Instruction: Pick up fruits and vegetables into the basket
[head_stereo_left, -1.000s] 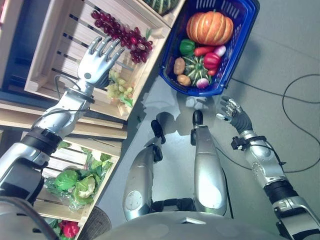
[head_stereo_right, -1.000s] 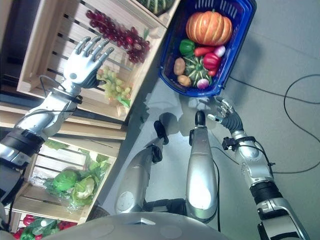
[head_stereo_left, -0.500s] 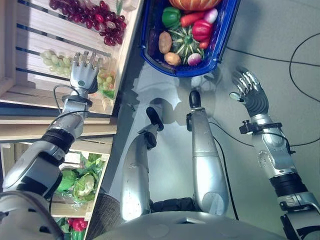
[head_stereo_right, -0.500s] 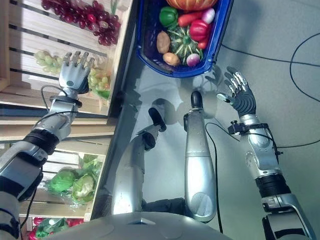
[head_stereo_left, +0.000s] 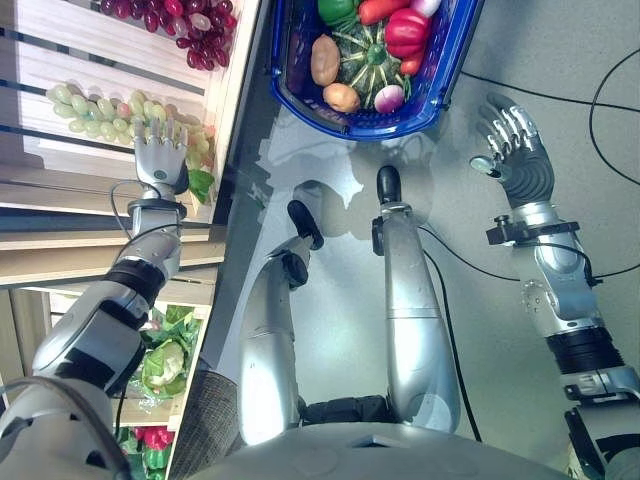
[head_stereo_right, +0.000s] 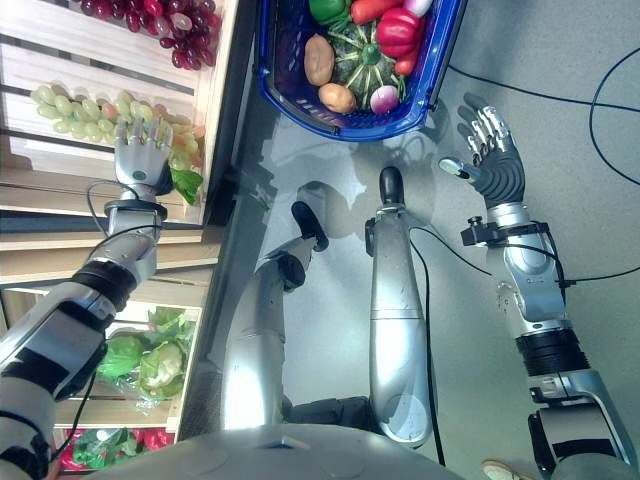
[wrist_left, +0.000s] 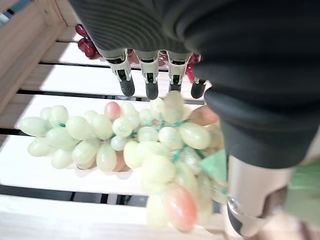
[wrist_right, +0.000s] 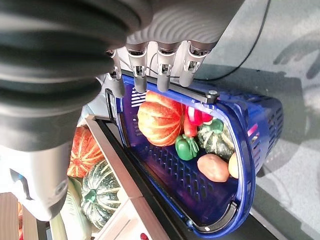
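A bunch of green grapes (head_stereo_left: 95, 104) lies on the slats of a wooden crate (head_stereo_left: 228, 70). My left hand (head_stereo_left: 160, 162) is open at the bunch's near end, fingers straight. In the left wrist view the green grapes (wrist_left: 125, 142) sit between the fingers (wrist_left: 150, 82) and the thumb (wrist_left: 250, 200), which are not closed on them. A bunch of red grapes (head_stereo_left: 170, 15) lies farther back. The blue basket (head_stereo_left: 452, 60) on the floor holds a potato (head_stereo_left: 325, 60), a striped squash (head_stereo_left: 365, 62) and a red pepper (head_stereo_left: 405, 30). My right hand (head_stereo_left: 515, 150) is open and empty, to the right of the basket.
The right wrist view shows the basket (wrist_right: 170, 175) with an orange pumpkin (wrist_right: 160, 117) and a green pepper (wrist_right: 186, 147), and beside it a crate with a pumpkin (wrist_right: 85, 150) and a green squash (wrist_right: 100, 192). A lower crate holds leafy greens (head_stereo_left: 160, 360).
The camera has shifted. My left hand has drawn back from near the red grapes to the near end of the green bunch. My right hand has moved from below the basket to its right.
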